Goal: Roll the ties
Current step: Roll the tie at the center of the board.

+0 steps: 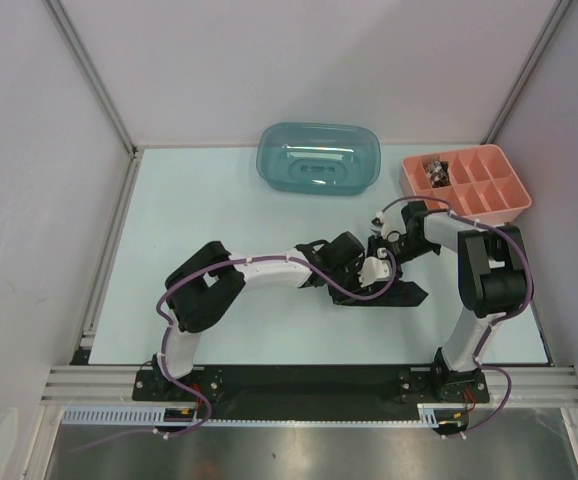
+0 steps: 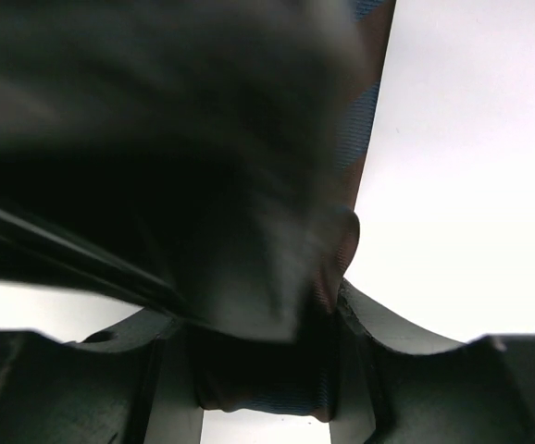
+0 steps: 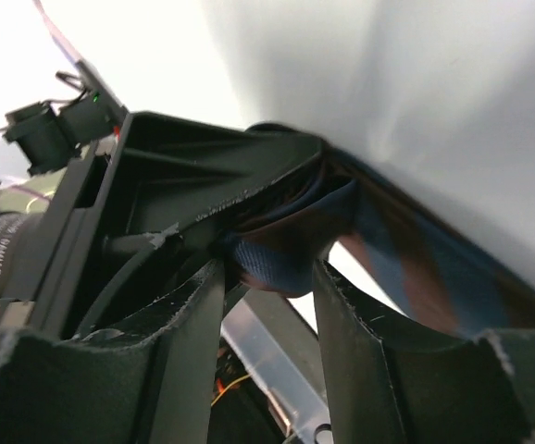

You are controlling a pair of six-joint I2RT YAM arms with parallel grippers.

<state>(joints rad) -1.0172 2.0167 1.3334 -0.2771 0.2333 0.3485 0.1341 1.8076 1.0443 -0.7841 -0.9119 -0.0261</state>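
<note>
The tie (image 1: pixel 399 294) lies mid-table (image 1: pixel 219 210), the left pincer (image 1: pixel 361 262) and the right pincer (image 1: pixel 384 248) meeting at its far edge. Farther back sits a tub (image 1: pixel 319 158); a compartment tray (image 1: pixel 517 205) stands far right.

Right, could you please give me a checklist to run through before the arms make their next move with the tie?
1. The dark striped fabric necktie sits between the left fingers: ok.
2. Grip of the right fingers on the necktie: cannot tell; fabric lies between them.
3. How much of the necktie is rolled: cannot tell, mostly hidden.
4. The salmon plastic divided tray has free compartments: ok.
5. The teal plastic tub stands apart from the necktie: ok.
</note>
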